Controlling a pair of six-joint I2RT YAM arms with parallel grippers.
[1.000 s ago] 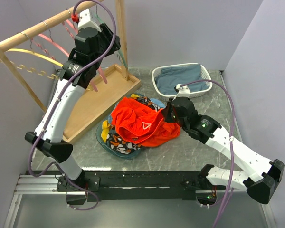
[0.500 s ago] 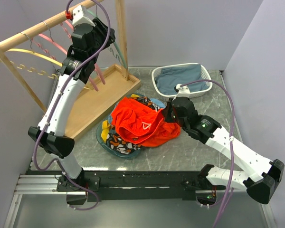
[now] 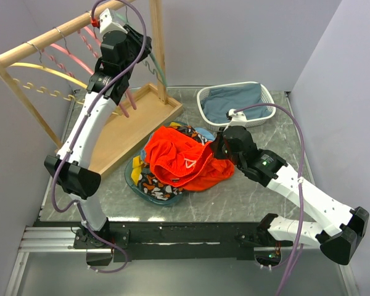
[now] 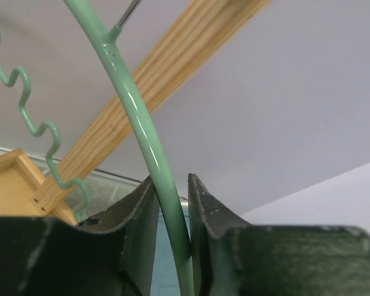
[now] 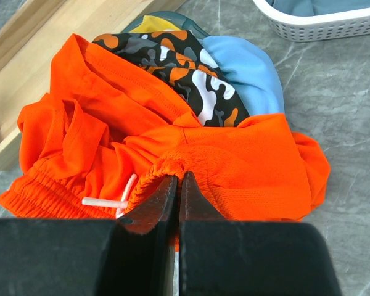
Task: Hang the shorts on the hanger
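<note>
Bright orange-red cloth shorts (image 3: 182, 161) lie heaped; my right gripper (image 5: 176, 188) is pinched tight on their waistband. Thin pale green plastic hanger (image 4: 142, 132) hangs from the wooden rail (image 4: 191, 68), its arch between my left gripper's (image 4: 171, 228) jaws; clamped or not, cannot tell. Step: fetching hanger. Next: firm grip, unhook.

Hanger (image 4: 151, 148), between the fingers of the left gripper (image 4: 171, 185): pale green plastic, smooth and glossy, with a bright highlight.
Hook (image 4: 128, 12), above that gripper: thin bare metal.
Rail (image 4: 172, 74), behind the hanger: raw wood with lined grain, matt.
Left fingers (image 4: 139, 228): black, matt, speckled with scuffs.
Shorts (image 5: 234, 166), at the tip of the right gripper (image 5: 177, 179): orange-red cloth, fine knit, matt, with a gathered, ribbed waistband.
Drawstring (image 5: 105, 200), just beside the right fingertips: white, smooth cord.
Patterned garment (image 5: 172, 68), beyond the shorts: printed cloth, matt.
Basket (image 5: 320, 24), far ahead of the right gripper: white slotted plastic.
Table (image 5: 333, 105): grey, veined like stone, with a slight sheen.
</note>
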